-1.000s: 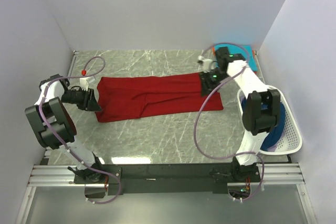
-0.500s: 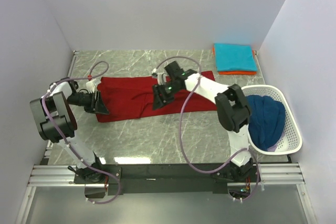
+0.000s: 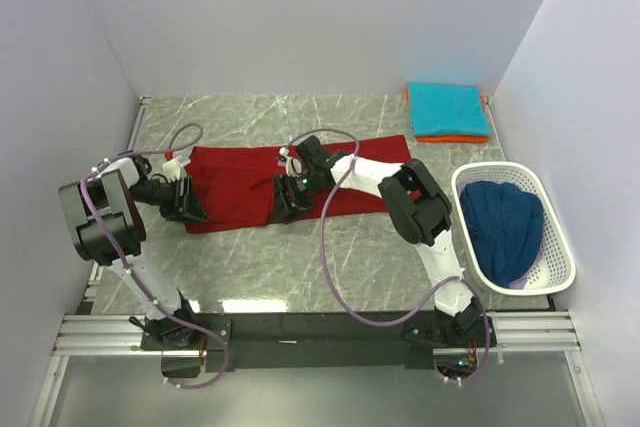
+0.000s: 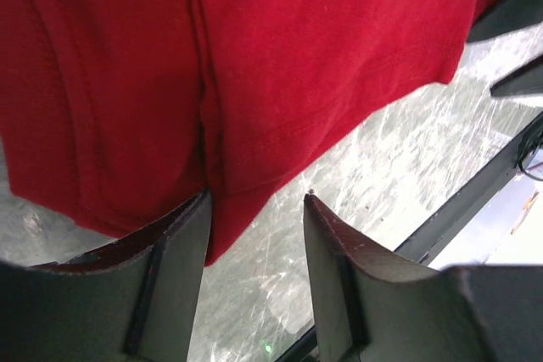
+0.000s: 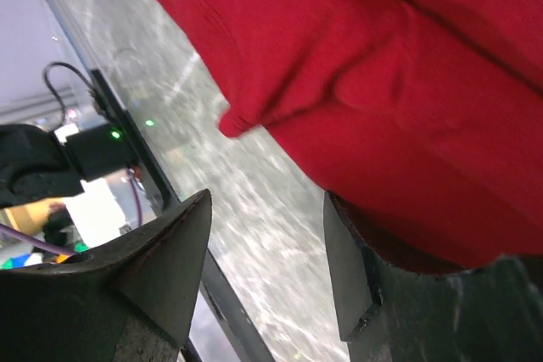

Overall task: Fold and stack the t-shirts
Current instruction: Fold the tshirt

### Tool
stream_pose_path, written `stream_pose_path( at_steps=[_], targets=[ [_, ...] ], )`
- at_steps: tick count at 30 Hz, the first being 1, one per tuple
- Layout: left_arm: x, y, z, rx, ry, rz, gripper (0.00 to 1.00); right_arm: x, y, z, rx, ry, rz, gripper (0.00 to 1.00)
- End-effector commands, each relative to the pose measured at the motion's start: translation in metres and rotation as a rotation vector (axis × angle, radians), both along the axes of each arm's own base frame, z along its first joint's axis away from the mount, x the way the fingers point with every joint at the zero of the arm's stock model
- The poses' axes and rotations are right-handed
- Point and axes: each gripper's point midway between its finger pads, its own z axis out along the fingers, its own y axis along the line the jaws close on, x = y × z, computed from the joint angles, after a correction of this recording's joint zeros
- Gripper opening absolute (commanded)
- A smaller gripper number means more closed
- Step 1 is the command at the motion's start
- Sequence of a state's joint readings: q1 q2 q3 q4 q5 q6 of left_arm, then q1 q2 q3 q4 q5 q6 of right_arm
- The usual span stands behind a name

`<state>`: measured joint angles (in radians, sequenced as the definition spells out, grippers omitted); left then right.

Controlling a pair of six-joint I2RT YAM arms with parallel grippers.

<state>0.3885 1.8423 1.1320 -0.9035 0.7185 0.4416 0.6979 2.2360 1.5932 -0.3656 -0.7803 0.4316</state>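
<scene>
A dark red t-shirt (image 3: pixel 240 182) lies flat lengthwise across the middle of the table. My left gripper (image 3: pixel 190 203) is at its near left corner. In the left wrist view the left gripper (image 4: pixel 257 201) is open, with the shirt's hem (image 4: pixel 254 158) just between the fingertips. My right gripper (image 3: pixel 286 201) is at the shirt's near edge, mid-length. In the right wrist view the right gripper (image 5: pixel 267 197) is open over bare table, with red cloth (image 5: pixel 382 99) beside one finger. A folded teal t-shirt (image 3: pixel 448 107) lies on a folded orange one (image 3: pixel 447 137) at the back right. A navy t-shirt (image 3: pixel 505 225) fills the basket.
A white mesh basket (image 3: pixel 558 247) stands at the right edge. The marble tabletop (image 3: pixel 300 257) shows in front of the red shirt. White walls close the back and both sides. Purple cables loop above both arms.
My right gripper has swept left from the red shirt's right end to its middle near edge. My left gripper has edged right along the shirt's left corner.
</scene>
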Motion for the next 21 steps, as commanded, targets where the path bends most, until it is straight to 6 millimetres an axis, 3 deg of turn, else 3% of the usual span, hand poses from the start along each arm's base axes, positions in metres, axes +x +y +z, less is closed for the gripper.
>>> stream_pose_path(
  at_steps=[1, 6, 21],
  targets=[
    [0.008, 0.0, 0.0, -0.017, -0.006, 0.035, 0.51, 0.004, 0.026, 0.018, 0.084, -0.013, -0.006, 0.63],
    [0.015, -0.004, 0.006, -0.051, -0.026, 0.033, 0.46, 0.003, 0.032, 0.01, 0.084, 0.008, -0.007, 0.62],
    [0.022, -0.012, 0.019, -0.07, -0.053, 0.017, 0.39, 0.008, 0.048, 0.01, 0.119, 0.033, -0.005, 0.52]
  ],
)
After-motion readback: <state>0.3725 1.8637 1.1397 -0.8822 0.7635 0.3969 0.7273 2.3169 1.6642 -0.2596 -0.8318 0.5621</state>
